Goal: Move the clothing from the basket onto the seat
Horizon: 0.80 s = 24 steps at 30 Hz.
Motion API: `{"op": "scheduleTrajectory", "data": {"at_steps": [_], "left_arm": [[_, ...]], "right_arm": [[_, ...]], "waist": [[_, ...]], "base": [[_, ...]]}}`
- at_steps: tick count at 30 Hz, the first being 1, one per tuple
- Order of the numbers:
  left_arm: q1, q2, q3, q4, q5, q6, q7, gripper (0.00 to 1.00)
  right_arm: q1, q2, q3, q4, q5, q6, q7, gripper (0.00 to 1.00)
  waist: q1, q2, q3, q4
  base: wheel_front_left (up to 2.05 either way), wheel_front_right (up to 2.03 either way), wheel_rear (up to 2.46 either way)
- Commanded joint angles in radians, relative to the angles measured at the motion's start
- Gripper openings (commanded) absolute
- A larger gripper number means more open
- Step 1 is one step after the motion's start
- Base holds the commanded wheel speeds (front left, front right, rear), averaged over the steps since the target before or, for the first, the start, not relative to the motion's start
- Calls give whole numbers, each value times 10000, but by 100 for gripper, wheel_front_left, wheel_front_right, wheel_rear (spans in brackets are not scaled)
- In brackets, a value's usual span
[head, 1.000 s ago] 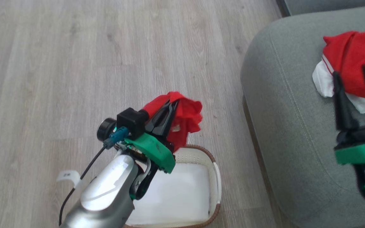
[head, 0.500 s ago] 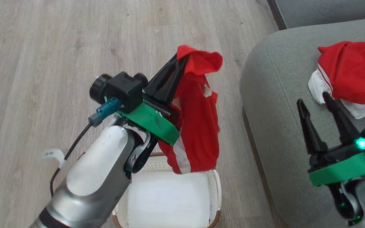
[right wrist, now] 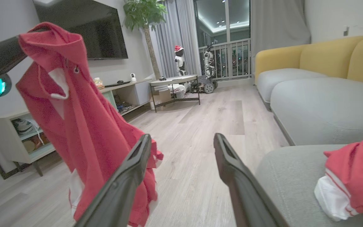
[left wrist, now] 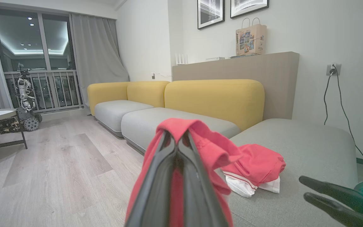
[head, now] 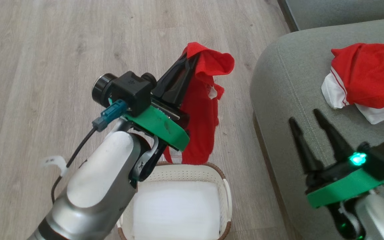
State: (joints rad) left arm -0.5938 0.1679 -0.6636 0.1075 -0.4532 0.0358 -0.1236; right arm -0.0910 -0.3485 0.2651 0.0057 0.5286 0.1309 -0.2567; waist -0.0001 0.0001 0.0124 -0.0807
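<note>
L gripper (head: 188,60) clamped shut on red garment (head: 202,126), hanging just above basket's (head: 227,196) back rim. R gripper (head: 304,116) wide apart, empty, over seat's (head: 288,83) near edge; other red garment (head: 368,80) lies further in

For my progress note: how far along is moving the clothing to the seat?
Done: one red garment lies on the seat. In hand: the left gripper is shut on the second red garment, hanging above the basket, which looks empty. Left: carry it over and release. The right gripper is open.
</note>
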Motion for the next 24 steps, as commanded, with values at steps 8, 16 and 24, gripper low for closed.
{"op": "scheduleTrajectory", "data": {"at_steps": [8,16,24], "left_arm": [[-725,79,140,-285,-53,-44,161,0],[-861,-155,-188,-326,-75,-136,311,0],[-950,-362,-493,-408,-130,-233,418,0]], "right_arm": [[-941,-264,2175,-270,304,-2,-51,100],[-2201,-88,4252,820,613,-2,-51,100],[-3691,349,5690,2901,991,-2,-51,100]], "waist": [[1,-1,-27,134],[1,-1,-66,448],[1,-1,-12,845]], "base": [[0,0,0],[0,0,0],[0,0,0]]}}
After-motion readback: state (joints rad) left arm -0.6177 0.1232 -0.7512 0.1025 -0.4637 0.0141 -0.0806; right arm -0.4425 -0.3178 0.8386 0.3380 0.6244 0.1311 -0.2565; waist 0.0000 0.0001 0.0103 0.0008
